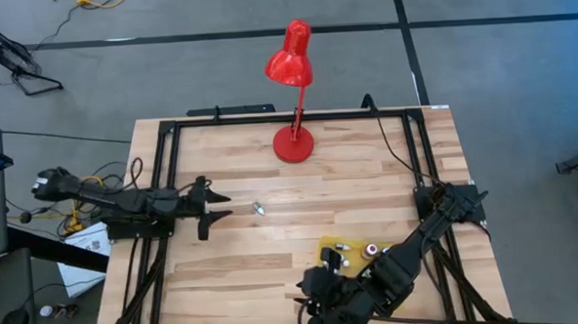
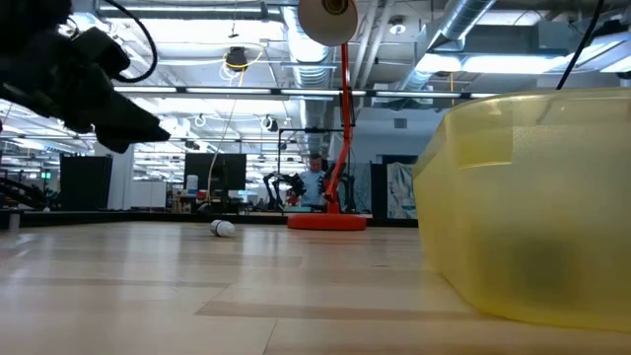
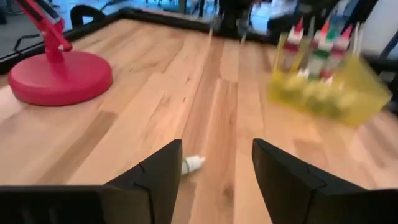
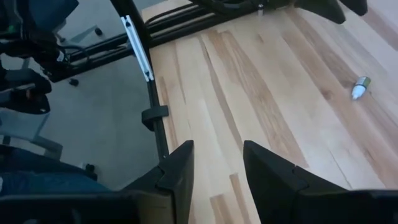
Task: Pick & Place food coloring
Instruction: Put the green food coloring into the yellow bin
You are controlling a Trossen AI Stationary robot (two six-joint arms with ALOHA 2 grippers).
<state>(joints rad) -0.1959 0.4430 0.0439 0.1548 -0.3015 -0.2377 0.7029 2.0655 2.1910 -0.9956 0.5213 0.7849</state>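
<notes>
One tiny food coloring bottle (image 1: 258,209) lies on its side on the bare wood, pale cap showing; it also appears as the bottle (image 3: 193,164), the bottle (image 2: 223,229) and the bottle (image 4: 360,87). My left gripper (image 1: 221,206) hovers open just left of it, above the table; in its wrist view the gripper (image 3: 217,149) has the bottle low between its fingers, untouched. Several more bottles (image 3: 317,53) with red and green contents stand in a yellow container (image 1: 344,255). My right gripper (image 1: 312,296) waits partly closed near the table's near edge, seen as the gripper (image 4: 217,148).
A red desk lamp stands with its base (image 1: 293,143) on the far middle of the table, its head (image 1: 290,59) reaching beyond the far edge. A black frame (image 1: 268,119) runs along the table's edges. Bare wood lies between the lone bottle and the yellow container (image 2: 532,207).
</notes>
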